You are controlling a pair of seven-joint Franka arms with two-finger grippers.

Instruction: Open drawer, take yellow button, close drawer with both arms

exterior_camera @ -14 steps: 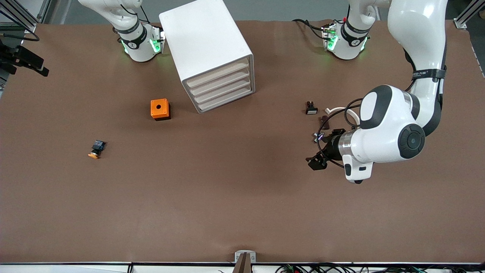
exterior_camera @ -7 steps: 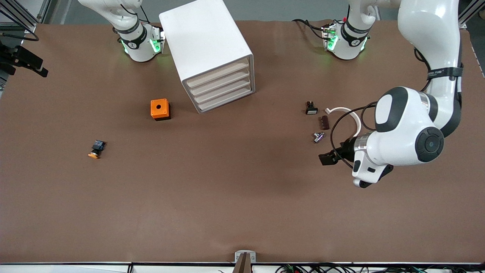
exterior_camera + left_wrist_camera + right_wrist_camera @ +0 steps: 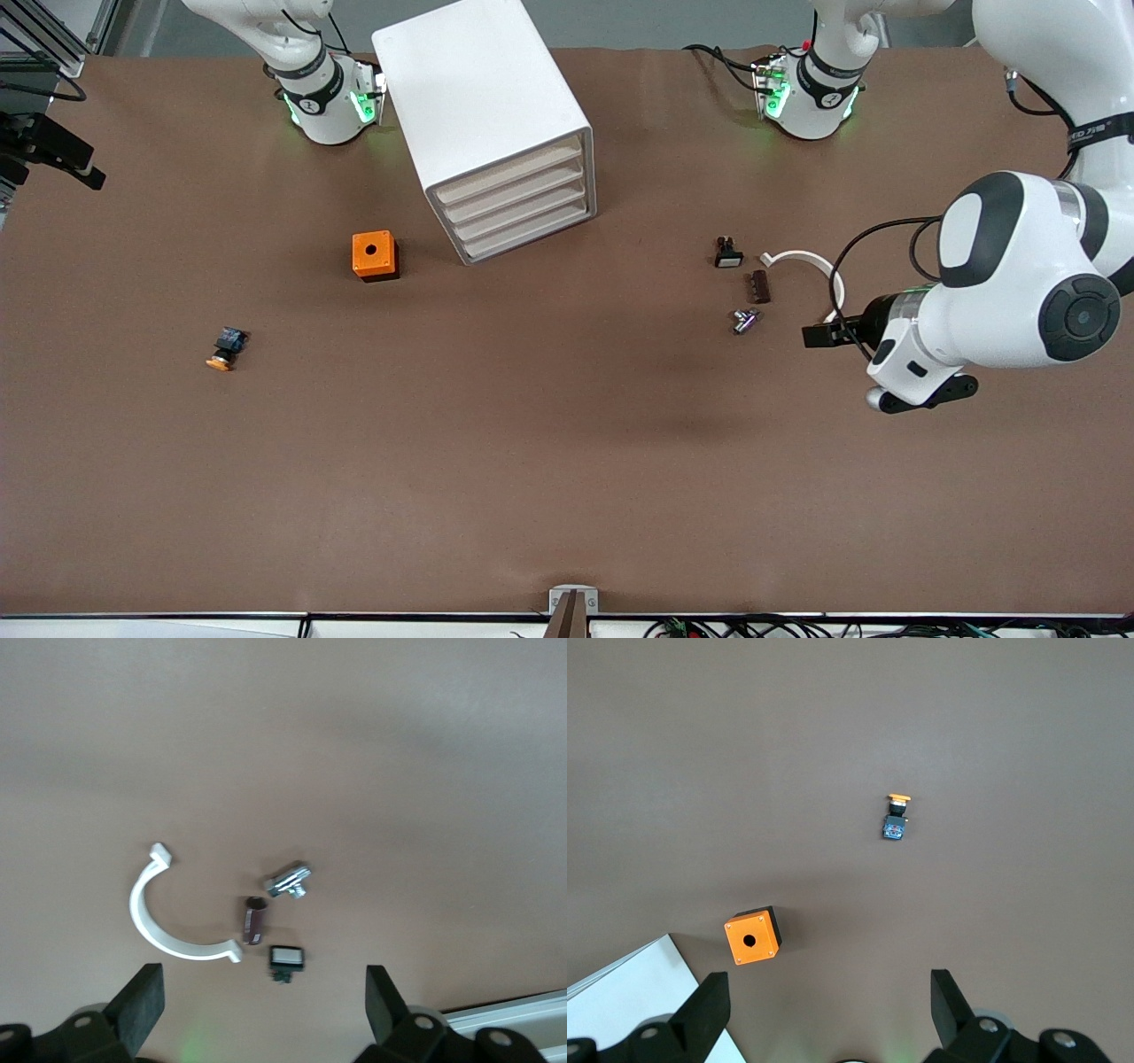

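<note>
Orange-capped, the button (image 3: 225, 348) lies out on the brown surface (image 3: 549, 461), at 8 o'clock from the orange cube (image 3: 375, 255), not in any drawer (image 3: 523, 208). All four fronts of the white cabinet (image 3: 483, 106) are flush and alike. The left gripper (image 3: 819, 336) hangs over the surface at 3 o'clock from a metal fitting (image 3: 745, 320), jaws wide and empty. The right gripper (image 3: 828, 997) waits high, also spread and empty. An unbraced pull could drag the cabinet, or a grab could take the cube instead.

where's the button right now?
The button lies loose on the table toward the right arm's end, nearer the front camera than the orange cube and the cabinet, not in any drawer. No tool is near it.
</note>
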